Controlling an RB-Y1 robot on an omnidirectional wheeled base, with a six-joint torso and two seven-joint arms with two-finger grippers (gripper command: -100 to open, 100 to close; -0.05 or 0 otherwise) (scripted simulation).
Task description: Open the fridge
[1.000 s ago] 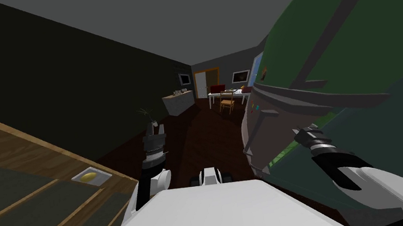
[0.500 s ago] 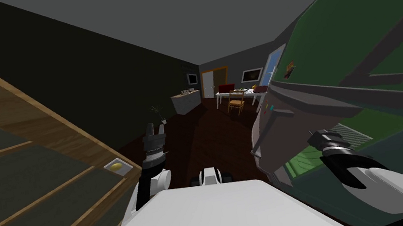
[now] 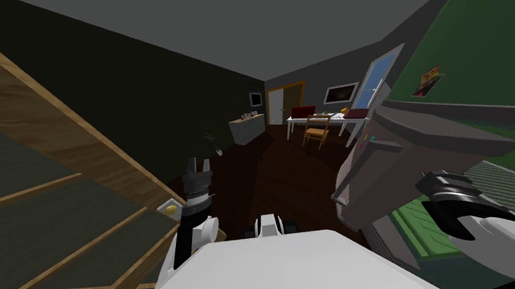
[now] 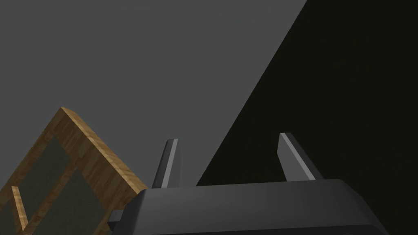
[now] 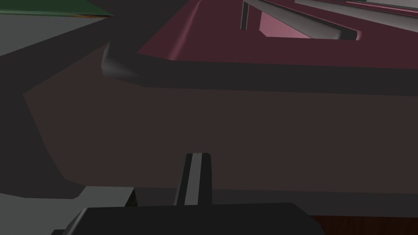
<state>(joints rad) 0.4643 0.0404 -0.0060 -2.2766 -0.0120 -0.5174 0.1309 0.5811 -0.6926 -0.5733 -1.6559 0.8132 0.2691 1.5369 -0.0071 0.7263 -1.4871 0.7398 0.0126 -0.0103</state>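
Far left in the head view stands wooden shelving (image 3: 81, 138) with dark panels, and at its lower corner a small white tray (image 3: 169, 208) holding something yellow. Just beside it the left gripper (image 3: 198, 162) points up, touching nothing. The left wrist view adds what the head view leaves small: its fingers (image 4: 169, 163) stand wide apart with nothing between them, a corner of the wooden frame beside them.

Down the middle, dark floor runs to a white table (image 3: 315, 120) and a wooden chair (image 3: 315, 134) at the far end.

On the right is the fridge (image 3: 484, 29), green. Its grey door (image 3: 413, 150) stands ajar from the body, with green interior and a ribbed shelf (image 3: 504, 182) showing below it. The right arm (image 3: 464, 212) reaches in behind that door. The right wrist view, close up, gives the right gripper (image 5: 195, 171) against a flat brownish-grey face with a dark rim, and beyond it a maroon recess (image 5: 245, 45) crossed by a grey bar. Whether this claw is wide, narrow or holding the door, I cannot tell
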